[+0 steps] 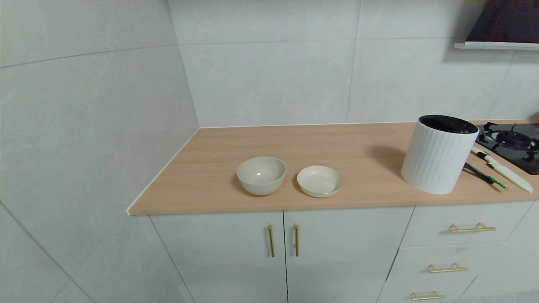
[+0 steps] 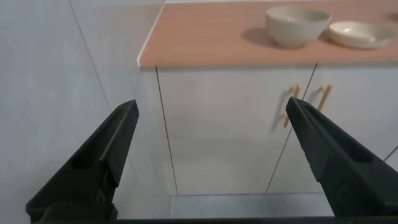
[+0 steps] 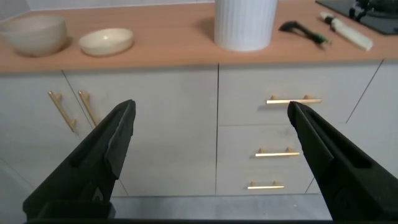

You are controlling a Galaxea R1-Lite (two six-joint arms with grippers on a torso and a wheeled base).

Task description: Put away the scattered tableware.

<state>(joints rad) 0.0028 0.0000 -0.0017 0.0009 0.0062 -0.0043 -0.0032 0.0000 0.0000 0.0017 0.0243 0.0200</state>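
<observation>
A beige bowl [image 1: 261, 174] and a shallow cream dish [image 1: 319, 180] sit side by side near the front of the wooden counter [image 1: 362, 147]. To their right stands a white ribbed holder [image 1: 438, 154] with a black slotted top. Beside it lie a cream-handled knife [image 1: 503, 170] and dark chopsticks [image 1: 485, 176]. My left gripper [image 2: 208, 112] hangs open, low in front of the cabinet doors, well below the bowl [image 2: 296, 25] and dish [image 2: 361, 33]. My right gripper [image 3: 211, 115] is open too, level with the drawers, below the holder [image 3: 245, 23], knife [image 3: 346, 32] and chopsticks [image 3: 303, 31].
A tiled wall closes off the counter's left end and back. A black gas hob [image 1: 514, 143] sits at the far right under a range hood [image 1: 501, 25]. Below the counter are two doors with gold handles [image 1: 283, 240] and several drawers [image 1: 463, 229].
</observation>
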